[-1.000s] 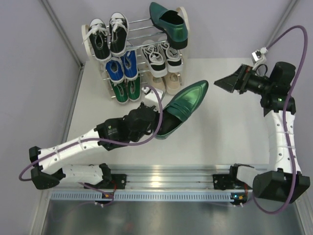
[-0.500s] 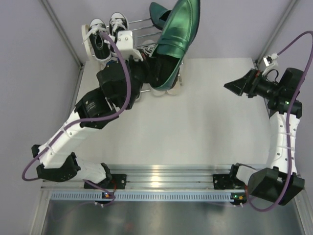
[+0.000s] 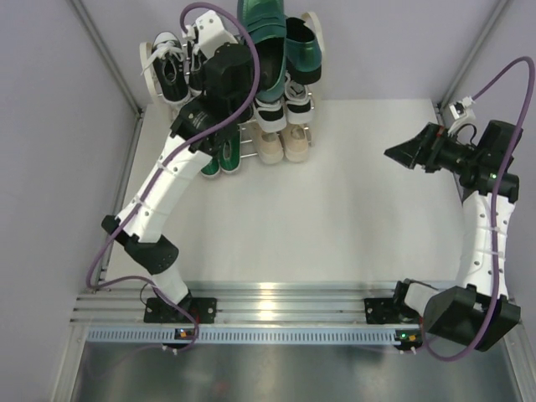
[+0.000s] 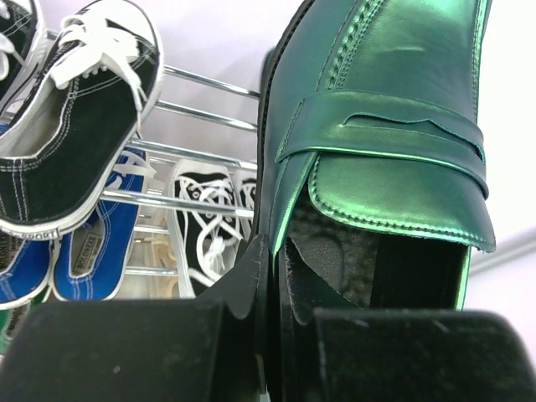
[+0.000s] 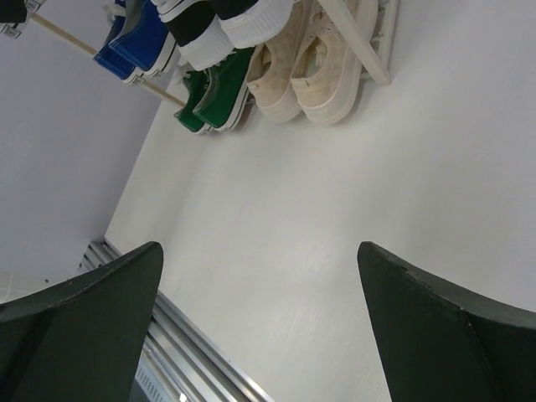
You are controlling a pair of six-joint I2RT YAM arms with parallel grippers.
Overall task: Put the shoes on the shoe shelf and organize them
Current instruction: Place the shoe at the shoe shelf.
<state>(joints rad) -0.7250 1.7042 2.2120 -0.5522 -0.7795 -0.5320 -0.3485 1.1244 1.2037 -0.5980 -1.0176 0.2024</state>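
With your left gripper [image 4: 272, 276] clamped on the green dress shoe [image 4: 394, 126] by its side wall above the shelf [image 3: 312, 18], beside its mate [image 3: 303, 48], and your right gripper [image 5: 258, 276] spread empty, releasing it tilted could let it slide off the rods [image 4: 205, 82] or bump the black sneaker [image 4: 75, 126].

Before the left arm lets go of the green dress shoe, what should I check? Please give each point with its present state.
1. Grip: left gripper shut on the side wall of the held dress shoe: ok.
2. Shoe above the top tier of the shoe shelf: ok.
3. Sole resting on the shelf: cannot tell.
4. Gap to the black sneaker beside it: ok.
5. Clearance to the other dress shoe: cannot tell; they overlap from above.
6. The right gripper open, away from the shelf: ok.
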